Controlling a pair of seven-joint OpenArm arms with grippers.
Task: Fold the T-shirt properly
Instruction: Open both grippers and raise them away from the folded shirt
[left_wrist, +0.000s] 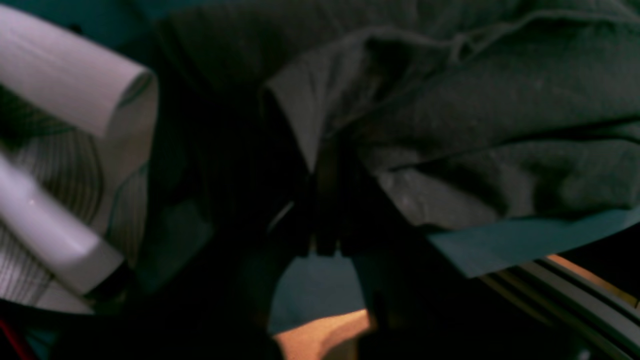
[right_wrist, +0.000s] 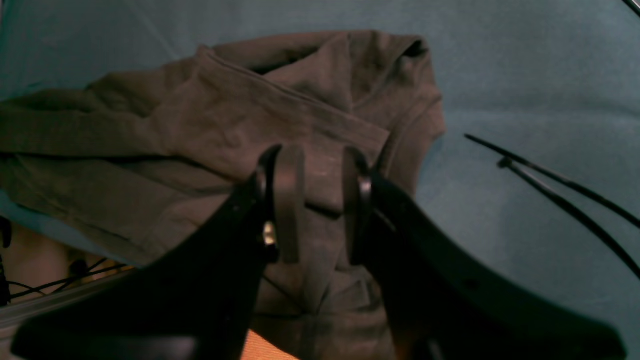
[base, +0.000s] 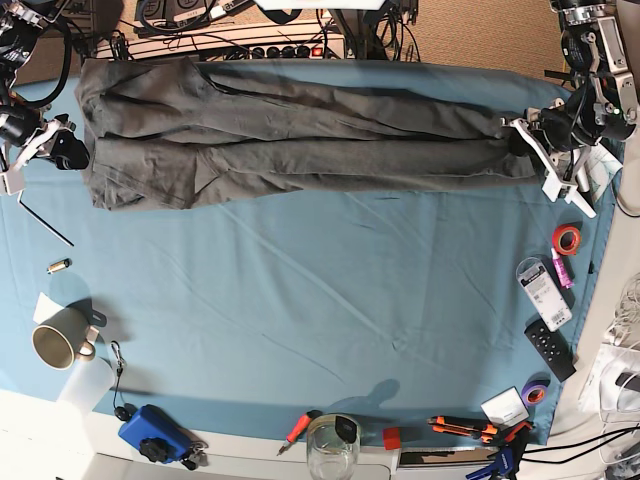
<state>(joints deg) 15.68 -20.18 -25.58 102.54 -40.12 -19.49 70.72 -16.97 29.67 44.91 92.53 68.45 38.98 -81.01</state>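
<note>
The dark grey-brown T-shirt (base: 300, 140) lies as a long folded strip along the far side of the light blue tablecloth (base: 300, 300). At the strip's right end, my left gripper (base: 522, 135) is shut on the cloth. The left wrist view is dark, but a fold of the T-shirt (left_wrist: 500, 110) runs in between the closed fingers of the left gripper (left_wrist: 322, 200). At the strip's left end sits my right gripper (base: 72, 152). The right wrist view shows the right gripper (right_wrist: 317, 200) with cloth of the T-shirt (right_wrist: 200, 125) lying beyond the empty gap between its pads.
A mug (base: 55, 345) and a blue device (base: 150, 432) sit at the near left. A glass jar (base: 332, 445) and hand tools line the front edge. A tape roll (base: 567, 238) and a remote (base: 550, 348) lie on the right. A power strip (base: 250, 45) runs behind the table.
</note>
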